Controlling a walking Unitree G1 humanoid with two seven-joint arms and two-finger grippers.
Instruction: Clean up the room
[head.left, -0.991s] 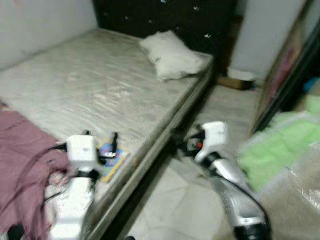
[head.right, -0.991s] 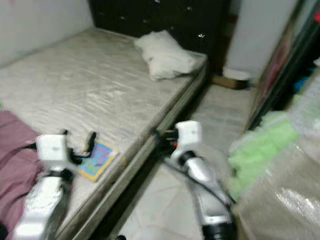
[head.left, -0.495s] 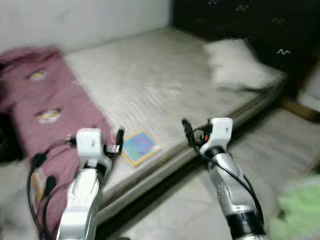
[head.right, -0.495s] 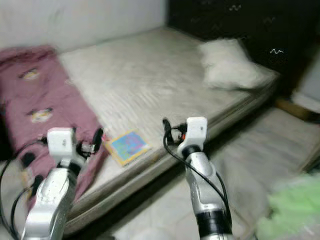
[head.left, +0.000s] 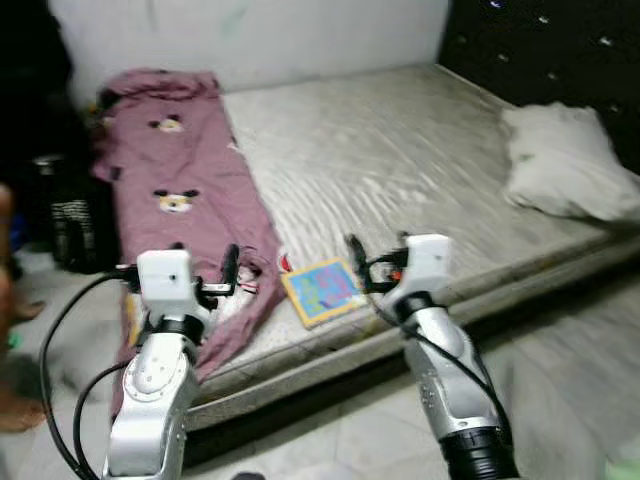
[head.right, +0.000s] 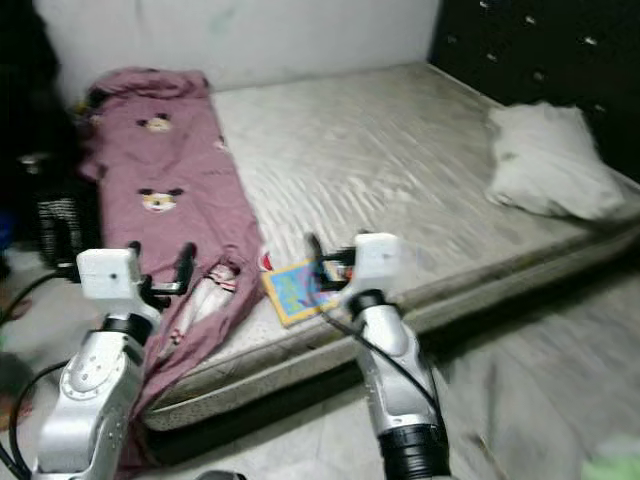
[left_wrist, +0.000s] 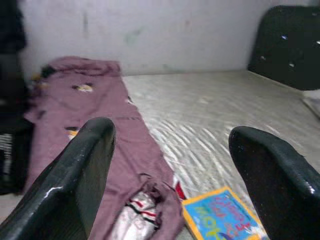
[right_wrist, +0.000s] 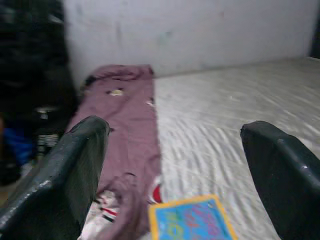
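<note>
A mauve blanket with cartoon prints lies along the left side of the bare mattress and hangs over its near edge. A blue book with a yellow border rests flat near that edge, beside the blanket's end. A white pillow sits at the right end of the bed. My left gripper is open and empty, held above the hanging blanket. My right gripper is open and empty too, just right of the book.
A dark tufted headboard stands at the right, a white wall behind the bed. Dark bags and clutter crowd the floor at the left, where a person's foot shows. Grey tiled floor runs along the bed's near side.
The camera has swung left: the wardrobe has left the picture and all but a corner of the green bundle too, and the whole blanket, the wall and the clutter have come in. Both grippers stay open.
</note>
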